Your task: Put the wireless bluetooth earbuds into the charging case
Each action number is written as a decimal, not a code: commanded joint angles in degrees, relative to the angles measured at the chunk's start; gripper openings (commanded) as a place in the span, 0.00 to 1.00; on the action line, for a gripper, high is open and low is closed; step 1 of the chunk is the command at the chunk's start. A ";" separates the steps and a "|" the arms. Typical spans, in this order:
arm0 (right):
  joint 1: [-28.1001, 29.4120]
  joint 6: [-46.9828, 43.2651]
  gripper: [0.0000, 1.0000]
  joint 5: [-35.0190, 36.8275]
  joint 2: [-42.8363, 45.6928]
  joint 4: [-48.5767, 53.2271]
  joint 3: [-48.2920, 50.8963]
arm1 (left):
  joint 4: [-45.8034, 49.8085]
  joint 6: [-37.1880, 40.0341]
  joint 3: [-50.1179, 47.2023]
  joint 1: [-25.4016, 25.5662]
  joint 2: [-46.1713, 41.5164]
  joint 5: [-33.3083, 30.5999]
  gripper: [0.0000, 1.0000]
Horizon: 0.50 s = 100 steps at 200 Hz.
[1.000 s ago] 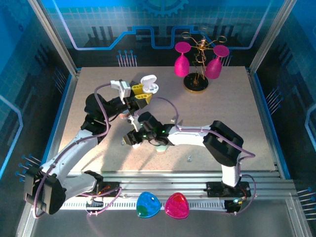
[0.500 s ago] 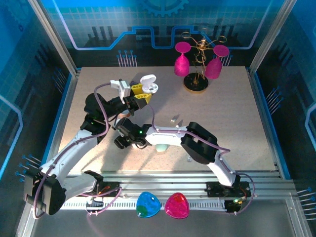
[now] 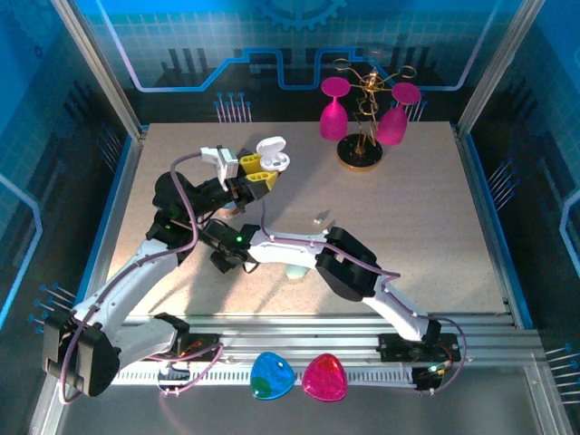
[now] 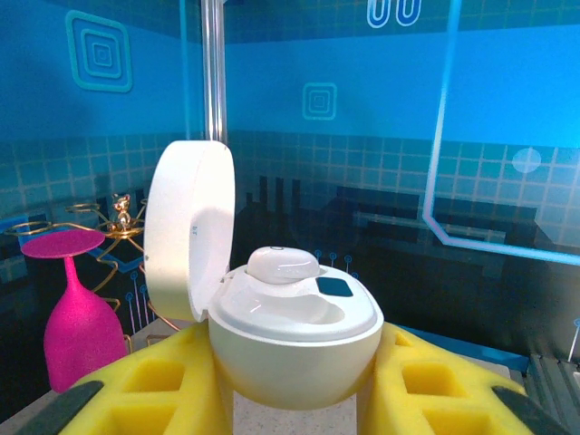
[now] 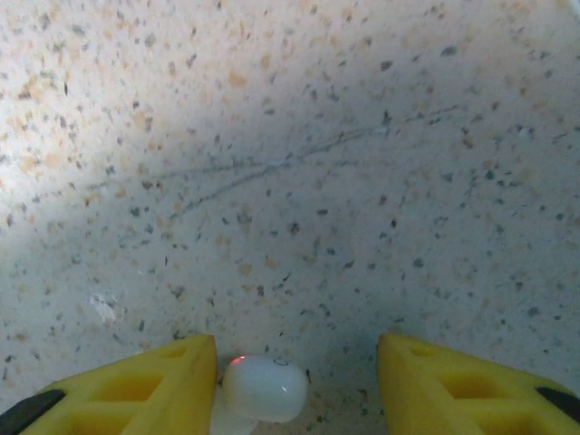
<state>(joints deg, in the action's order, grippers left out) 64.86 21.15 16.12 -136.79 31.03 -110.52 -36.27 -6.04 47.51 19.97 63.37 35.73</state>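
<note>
Sweep toward nine o'clock finished, the right gripper (image 5: 297, 376) now narrows half-open jaws around a loose earbud (image 5: 263, 388) at six o'clock in its wrist view, not yet pinched. Meanwhile the left gripper (image 3: 256, 170) clamps the open charging case (image 4: 290, 340), ready for it.

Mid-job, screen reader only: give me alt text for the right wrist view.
A white earbud with a tiny red light lies on the speckled table between the right hand's open yellow fingers, close against one finger and apart from the other.
</note>
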 commanded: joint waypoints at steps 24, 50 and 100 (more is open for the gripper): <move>1.23 -0.10 0.42 -0.68 -3.01 4.65 -3.98 | -2.83 -1.07 1.36 -0.63 -1.19 0.31 0.22; 1.19 -0.23 0.36 -1.35 -3.64 5.18 -4.87 | -2.82 -1.03 1.27 -0.63 -1.34 0.40 0.22; 1.18 -0.89 0.28 -1.79 -3.52 5.72 -5.24 | -2.45 -0.88 1.58 -0.64 -1.28 0.40 0.22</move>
<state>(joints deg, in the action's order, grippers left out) 65.39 20.73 14.50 -139.00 34.52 -114.76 -36.34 -6.09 47.51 19.97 63.37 35.75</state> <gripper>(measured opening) 0.297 0.322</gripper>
